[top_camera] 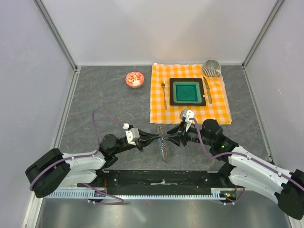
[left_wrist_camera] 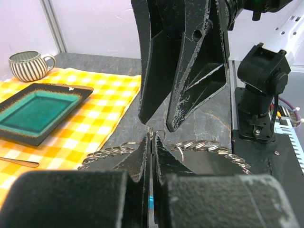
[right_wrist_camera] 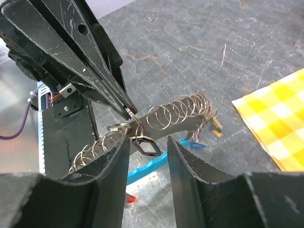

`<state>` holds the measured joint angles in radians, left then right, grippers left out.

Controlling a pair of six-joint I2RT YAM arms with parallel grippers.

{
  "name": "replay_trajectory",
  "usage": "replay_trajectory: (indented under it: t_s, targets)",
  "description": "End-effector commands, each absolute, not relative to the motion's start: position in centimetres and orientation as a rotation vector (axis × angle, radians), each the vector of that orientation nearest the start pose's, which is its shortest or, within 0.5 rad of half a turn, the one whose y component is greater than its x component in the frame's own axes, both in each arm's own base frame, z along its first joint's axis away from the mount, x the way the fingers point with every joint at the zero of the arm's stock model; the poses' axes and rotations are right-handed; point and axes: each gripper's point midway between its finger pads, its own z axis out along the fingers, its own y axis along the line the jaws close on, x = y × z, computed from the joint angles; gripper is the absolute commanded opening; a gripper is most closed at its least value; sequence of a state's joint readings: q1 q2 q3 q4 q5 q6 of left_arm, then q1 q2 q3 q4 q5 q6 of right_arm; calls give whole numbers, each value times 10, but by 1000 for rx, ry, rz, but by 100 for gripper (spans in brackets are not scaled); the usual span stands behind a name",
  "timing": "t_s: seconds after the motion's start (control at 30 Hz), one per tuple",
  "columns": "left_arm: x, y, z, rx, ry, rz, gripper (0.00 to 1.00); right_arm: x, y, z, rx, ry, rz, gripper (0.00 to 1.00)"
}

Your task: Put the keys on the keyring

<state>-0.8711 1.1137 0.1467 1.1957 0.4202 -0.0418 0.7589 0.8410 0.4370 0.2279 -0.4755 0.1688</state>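
Observation:
The keyring (right_wrist_camera: pixel 175 114) is a coil of thin metal loops held up above the grey table, with a curved cyan-blue piece (right_wrist_camera: pixel 147 167) under it. My left gripper (right_wrist_camera: pixel 127 111) is shut on one loop near the coil's middle. From that loop hangs a black-tagged key (right_wrist_camera: pixel 146 148), between the fingers of my open right gripper (right_wrist_camera: pixel 148 142), which do not touch it. Blue-tagged (right_wrist_camera: pixel 195 144) and yellow-tagged (right_wrist_camera: pixel 216 129) keys hang at the coil's far end; a red tag (right_wrist_camera: pixel 130 199) lies below. In the top view both grippers, left (top_camera: pixel 159 139) and right (top_camera: pixel 170 139), meet over the keyring (top_camera: pixel 164 148).
An orange checked cloth (top_camera: pixel 190 112) lies behind the right gripper, carrying a teal plate (top_camera: pixel 187 91), a fork (top_camera: pixel 164 92), a knife (top_camera: pixel 207 89) and a striped mug (top_camera: pixel 212 68). A small red-and-white bowl (top_camera: pixel 135 79) stands at the back left.

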Motion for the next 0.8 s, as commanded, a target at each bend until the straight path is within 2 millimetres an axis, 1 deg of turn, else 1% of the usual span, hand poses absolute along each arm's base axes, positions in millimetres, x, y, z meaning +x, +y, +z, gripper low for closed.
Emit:
replay_trajectory:
  t_s: [0.0, 0.23, 0.33, 0.37, 0.5, 0.53, 0.57, 0.63, 0.67, 0.77]
  targets:
    - [158, -296, 240, 820, 980, -1038, 2, 170, 281, 208, -880, 1527, 1072, 45]
    - [161, -297, 239, 820, 982, -1027, 2, 172, 283, 193, -922, 1558, 1048, 44]
    - [160, -297, 238, 818, 977, -1031, 2, 170, 283, 187, -928, 1568, 1054, 41]
    - [160, -297, 234, 819, 987, -1029, 2, 169, 283, 186, -927, 1570, 1057, 39]
    - [159, -297, 233, 815, 981, -1037, 2, 168, 284, 184, -931, 1571, 1061, 33]
    - [159, -297, 234, 813, 976, -1041, 2, 168, 285, 182, -933, 1575, 1062, 31]
    - [159, -297, 235, 811, 971, -1040, 2, 169, 285, 183, -933, 1574, 1062, 26]
    - [158, -297, 235, 812, 969, -1044, 2, 168, 286, 183, -936, 1569, 1066, 21]
    - [158, -297, 235, 811, 966, -1041, 2, 168, 287, 182, -937, 1570, 1067, 13]
    - [158, -295, 237, 805, 960, -1039, 2, 166, 289, 184, -944, 1564, 1071, 0]
